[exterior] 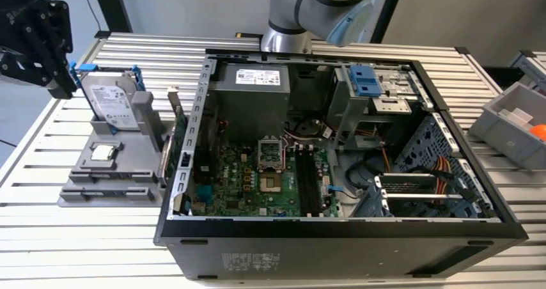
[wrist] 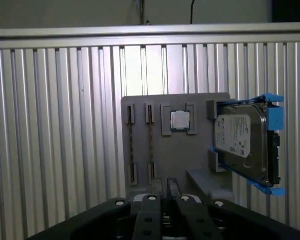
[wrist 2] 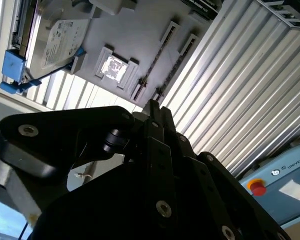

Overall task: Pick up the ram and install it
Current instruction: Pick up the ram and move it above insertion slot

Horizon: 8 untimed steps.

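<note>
Black end effector [wrist: 164, 185] | thin ram [wrist: 131, 146] edge-on | grey slotted tray [wrist: 189, 155]

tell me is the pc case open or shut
Open. In the exterior view the computer case has no panel over its upward-facing side, so the motherboard inside is in plain sight.

The worktop [wrist: 55, 125] is ribbed, shiny metal. Past the matt black hand [wrist: 165, 192], the tray [wrist: 189, 155] is dull grey plastic.
</note>
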Motion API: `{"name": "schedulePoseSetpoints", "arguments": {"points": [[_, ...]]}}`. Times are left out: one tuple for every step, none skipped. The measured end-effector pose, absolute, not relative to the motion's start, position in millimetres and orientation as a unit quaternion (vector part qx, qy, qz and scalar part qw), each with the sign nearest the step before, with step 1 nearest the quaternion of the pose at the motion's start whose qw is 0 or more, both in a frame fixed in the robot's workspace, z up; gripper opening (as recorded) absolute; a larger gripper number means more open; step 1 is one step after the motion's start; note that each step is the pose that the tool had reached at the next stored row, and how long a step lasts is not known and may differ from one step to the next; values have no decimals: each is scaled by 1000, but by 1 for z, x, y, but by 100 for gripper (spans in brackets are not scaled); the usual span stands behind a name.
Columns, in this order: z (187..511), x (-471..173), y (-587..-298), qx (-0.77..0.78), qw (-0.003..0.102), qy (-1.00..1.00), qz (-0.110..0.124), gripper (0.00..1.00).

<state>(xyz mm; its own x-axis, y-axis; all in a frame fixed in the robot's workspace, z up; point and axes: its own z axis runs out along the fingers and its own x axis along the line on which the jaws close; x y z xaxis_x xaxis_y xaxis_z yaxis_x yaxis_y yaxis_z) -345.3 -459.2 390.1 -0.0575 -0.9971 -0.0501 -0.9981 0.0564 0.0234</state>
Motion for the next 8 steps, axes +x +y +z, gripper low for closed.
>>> {"name": "schedulePoseSetpoints", "arguments": {"points": [[390, -345, -459, -686, 10, 727, 26, 100], [390, -345, -459, -687, 10, 727, 26, 100], [390, -345, -459, -687, 10, 726, 26, 100], [390, -345, -459, -687, 10, 726, 26, 100], [390, -345, -459, -687, 10, 726, 26, 100], [390, -345, -459, -687, 10, 726, 26, 100], [390, -345, -459, -687, 10, 726, 26, 100], [390, -345, -459, -687, 10, 726, 26, 100]]}}
